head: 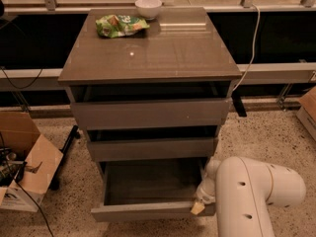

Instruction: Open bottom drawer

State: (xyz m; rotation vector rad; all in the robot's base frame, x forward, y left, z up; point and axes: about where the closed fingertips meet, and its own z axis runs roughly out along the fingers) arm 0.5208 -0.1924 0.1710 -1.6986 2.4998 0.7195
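Sitting at the right end of the bottom drawer's [148, 212] front panel, the gripper [199, 207] is placed for pulling the drawer outward; whether it pinches the panel, I cannot tell. Left of it, the drawer juts well out beneath the middle drawer [150, 149].

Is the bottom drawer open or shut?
Open. The bottom drawer stands pulled out, and the inside of its grey box shows. The claw is at its right front corner.
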